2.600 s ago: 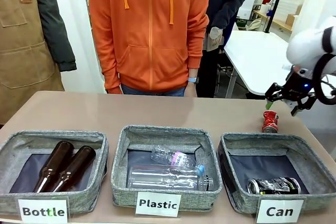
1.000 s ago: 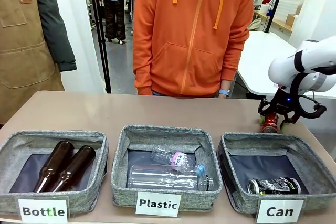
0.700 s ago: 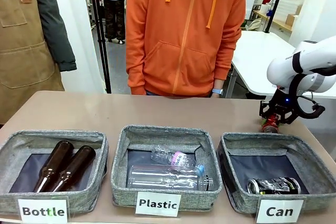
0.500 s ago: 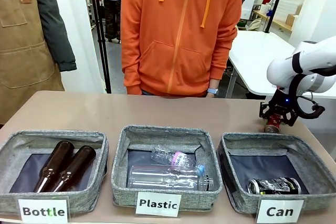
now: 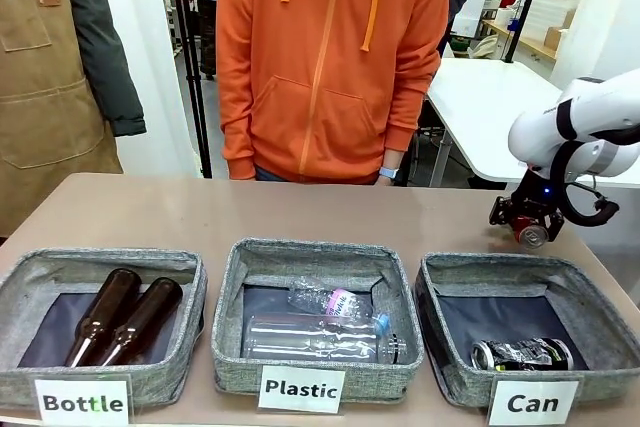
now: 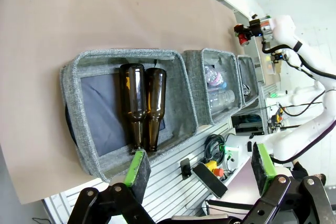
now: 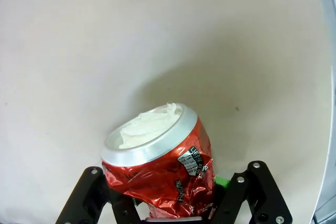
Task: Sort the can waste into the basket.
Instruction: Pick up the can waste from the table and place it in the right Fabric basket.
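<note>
The crushed red can (image 5: pixel 530 235) hangs a little above the table just behind the Can basket (image 5: pixel 500 265), its silver end tilted toward the front camera. My right gripper (image 5: pixel 524 219) is shut on it. In the right wrist view the red can (image 7: pixel 157 163) sits between the fingers of the right gripper (image 7: pixel 168 198), and a green pad (image 7: pixel 222 182) shows beside it. The black and silver can (image 5: pixel 520 353) lies at the middle of the basket's front side. My left gripper (image 6: pixel 199 163) is open, high above the table's left end, with nothing between its fingers.
The Bottle bin (image 5: pixel 100 267) holds two brown bottles (image 5: pixel 120 317), and the Plastic bin (image 5: pixel 315 252) holds clear bottles (image 5: pixel 320 332). A person in an orange hoodie (image 5: pixel 330 57) stands at the far side. Bare table lies behind the bins.
My right gripper came down over the upright red can and shut on it; the can now sits tilted and slightly raised. The person shifted to the right.
</note>
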Tool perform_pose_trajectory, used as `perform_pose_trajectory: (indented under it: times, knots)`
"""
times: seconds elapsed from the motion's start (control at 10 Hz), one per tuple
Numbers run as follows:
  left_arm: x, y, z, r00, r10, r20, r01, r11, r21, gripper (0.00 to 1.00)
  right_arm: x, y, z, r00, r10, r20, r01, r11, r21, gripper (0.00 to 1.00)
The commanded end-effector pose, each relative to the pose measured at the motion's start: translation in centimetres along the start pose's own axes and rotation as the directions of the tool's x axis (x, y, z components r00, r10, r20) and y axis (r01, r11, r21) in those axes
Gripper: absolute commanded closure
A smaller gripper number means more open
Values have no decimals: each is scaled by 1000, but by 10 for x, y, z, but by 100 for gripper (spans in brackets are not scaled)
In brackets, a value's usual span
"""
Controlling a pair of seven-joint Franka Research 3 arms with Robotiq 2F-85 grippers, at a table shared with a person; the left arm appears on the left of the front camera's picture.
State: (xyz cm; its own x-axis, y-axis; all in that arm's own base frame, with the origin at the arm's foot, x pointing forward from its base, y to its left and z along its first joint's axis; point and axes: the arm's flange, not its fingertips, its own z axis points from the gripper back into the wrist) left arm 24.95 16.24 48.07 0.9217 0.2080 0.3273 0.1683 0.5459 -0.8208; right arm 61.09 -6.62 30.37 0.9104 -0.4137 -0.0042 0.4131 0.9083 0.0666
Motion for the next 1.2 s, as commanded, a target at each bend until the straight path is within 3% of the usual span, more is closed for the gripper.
perform_pose_trajectory:
  times: [0.0,0.1,0.2,0.3,0.4,0.5,0.6,0.7,0.8,0.9,1.0,1.1]
  knots:
    - [2,-2,1,1000,-12,5,12,1000,-14,0,-12,-4,23,997,73,24,-74,997,34,100]
    - [2,-2,1,1000,-12,5,12,1000,-14,0,-21,-6,47,984,176,22,-177,981,81,100]
    - [2,-2,1,1000,-12,5,12,1000,-14,0,-44,-10,82,920,389,40,-391,911,128,100]
    - [2,-2,1,1000,-12,5,12,1000,-14,0,-76,-13,113,804,589,81,-595,795,116,100]
    - [2,-2,1,1000,-12,5,12,1000,-14,0,-126,-14,136,614,787,65,-789,610,74,100]
    - [2,-2,1,1000,-12,5,12,1000,-14,0,-147,-17,140,493,870,25,-868,491,71,100]
    - [2,-2,1,1000,-12,5,12,1000,-14,0,-185,-16,141,255,965,-55,-962,259,87,100]
    - [2,-2,1,1000,-12,5,12,1000,-14,0,-208,-19,137,16,995,-94,-990,29,141,100]
    - [2,-2,1,1000,-12,5,12,1000,-14,0,-228,-20,131,-192,976,-100,-966,-170,195,100]
    - [2,-2,1,1000,-12,5,12,1000,-14,0,-241,-26,129,-348,933,-89,-920,-323,221,100]
    - [2,-2,1,1000,-12,5,12,1000,-14,0,-251,-29,125,-404,911,-84,-899,-379,218,100]
    - [2,-2,1,1000,-12,5,12,1000,-14,0,-256,-29,126,-429,901,-71,-887,-405,224,100]
